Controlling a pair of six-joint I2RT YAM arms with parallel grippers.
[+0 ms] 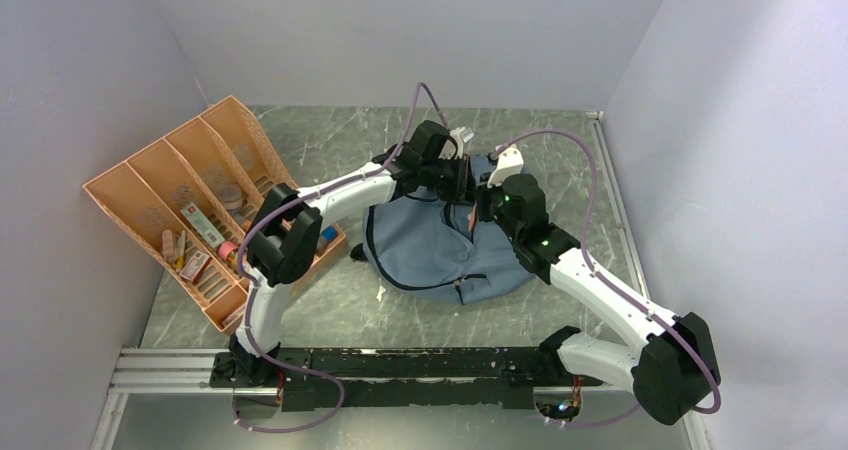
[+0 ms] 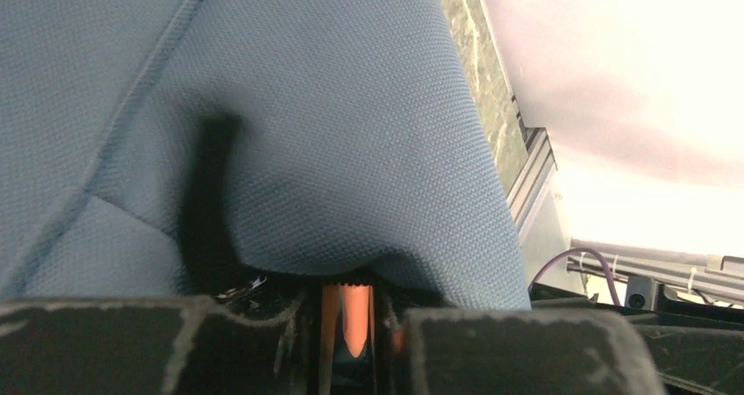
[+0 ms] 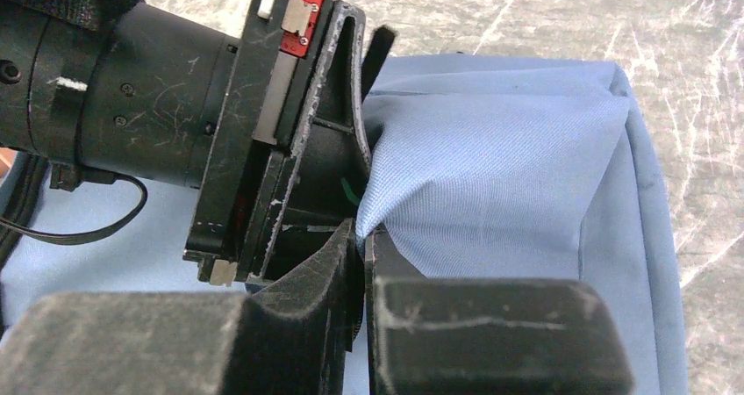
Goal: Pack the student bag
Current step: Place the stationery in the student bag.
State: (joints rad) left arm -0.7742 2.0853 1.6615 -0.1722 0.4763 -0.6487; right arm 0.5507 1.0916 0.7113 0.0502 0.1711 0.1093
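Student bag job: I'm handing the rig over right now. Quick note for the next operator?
Left gripper: jaws on an orange strip at the student bag's opening.
Right gripper: jaws closed on a fold of the bag's fabric, right beside the left.
Bag lies mid-table; orange tray to its left holds the small supplies.
Done: both arms grip the bag. Cannot tell whether it is open.
Left: nothing visibly packed; supplies go from tray into bag.
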